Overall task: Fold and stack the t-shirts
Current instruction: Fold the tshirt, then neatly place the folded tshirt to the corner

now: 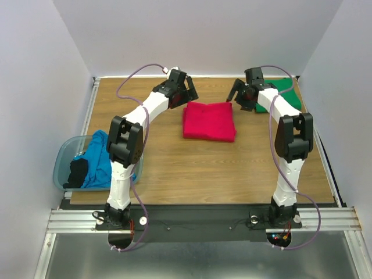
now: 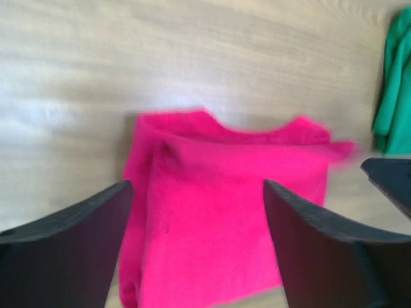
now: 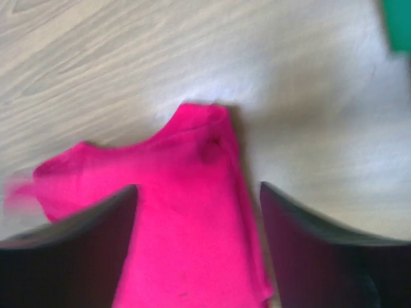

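my left gripper (image 2: pixel 196 189): fingers spread wide, empty, over the pink shirt's far left corner
my right gripper (image 3: pixel 199 189): fingers apart, empty, over its far right corner
crimson-pink t-shirt (image 1: pixel 209 121): folded into a rectangle, flat mid-table (image 1: pixel 203 168)
emerald green t-shirt (image 1: pixel 289 93): far right corner, partly behind my right arm
bright blue t-shirt (image 1: pixel 97 158): bunched in the tub (image 1: pixel 61 165) at the left edge, beside something dark
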Motion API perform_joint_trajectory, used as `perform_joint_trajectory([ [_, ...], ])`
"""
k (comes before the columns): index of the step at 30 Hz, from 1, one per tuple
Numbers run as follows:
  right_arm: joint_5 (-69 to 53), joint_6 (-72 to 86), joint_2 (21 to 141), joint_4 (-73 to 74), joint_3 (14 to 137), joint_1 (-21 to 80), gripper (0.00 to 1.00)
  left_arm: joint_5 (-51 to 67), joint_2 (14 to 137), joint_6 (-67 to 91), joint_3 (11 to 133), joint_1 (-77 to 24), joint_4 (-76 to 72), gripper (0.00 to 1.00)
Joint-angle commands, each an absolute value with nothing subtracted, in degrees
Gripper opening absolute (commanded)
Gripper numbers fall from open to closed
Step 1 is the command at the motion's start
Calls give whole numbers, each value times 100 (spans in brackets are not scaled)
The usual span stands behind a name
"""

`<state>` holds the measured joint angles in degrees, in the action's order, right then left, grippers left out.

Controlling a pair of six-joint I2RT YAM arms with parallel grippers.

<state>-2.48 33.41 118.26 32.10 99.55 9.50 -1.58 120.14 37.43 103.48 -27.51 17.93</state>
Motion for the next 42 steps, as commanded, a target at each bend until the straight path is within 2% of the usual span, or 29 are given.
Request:
perform_joint_trajectory([
  [1, -649, 2989, 11743, 2988, 10319, 817, 100, -413, 12024, 3481, 11047, -2619, 2267, 98],
  [6, -800, 2672, 11172, 2919, 9398, 826, 100, -299, 11243, 3541, 10154, -2628, 1908, 98],
  [13, -1064, 2891, 10433, 2400, 7692, 1002, 100, -185, 9363, 3981, 7122, -2777, 1231, 98],
  [17, -976, 2953, 10546, 2259, 7593, 1142, 100, -412, 8231, 4104, 5785, -2944, 1019, 98],
  [21, -721, 2909, 10854, 2198, 7822, 1204, 93, -615, 7183, 4245, 4985, -2979, 1361, 98],
  [24, -580, 2830, 11144, 2197, 8042, 1222, 81, -642, 6286, 4359, 4318, -3006, 1616, 98],
  [28, -475, 2848, 11495, 2188, 8217, 1362, 78, -921, 5180, 4500, 3947, -3006, 2221, 98],
  [33, -378, 2918, 11794, 2180, 8271, 1555, 66, -1125, 4606, 4746, 3815, -3006, 2741, 98],
  [36, -404, 2953, 11970, 2171, 8271, 1643, 54, -1055, 4395, 4869, 3692, -3006, 2734, 98],
  [39, -510, 2936, 12058, 2171, 8297, 1661, 31, -1011, 4324, 4931, 3621, -3006, 2751, 98],
  [41, -510, 2918, 12041, 2171, 8306, 1661, 26, -1081, 4315, 4957, 3639, -3006, 2821, 98],
  [42, -492, 2883, 11998, 2171, 8314, 1661, 17, -1125, 4315, 4966, 3639, -3006, 2856, 98],
])
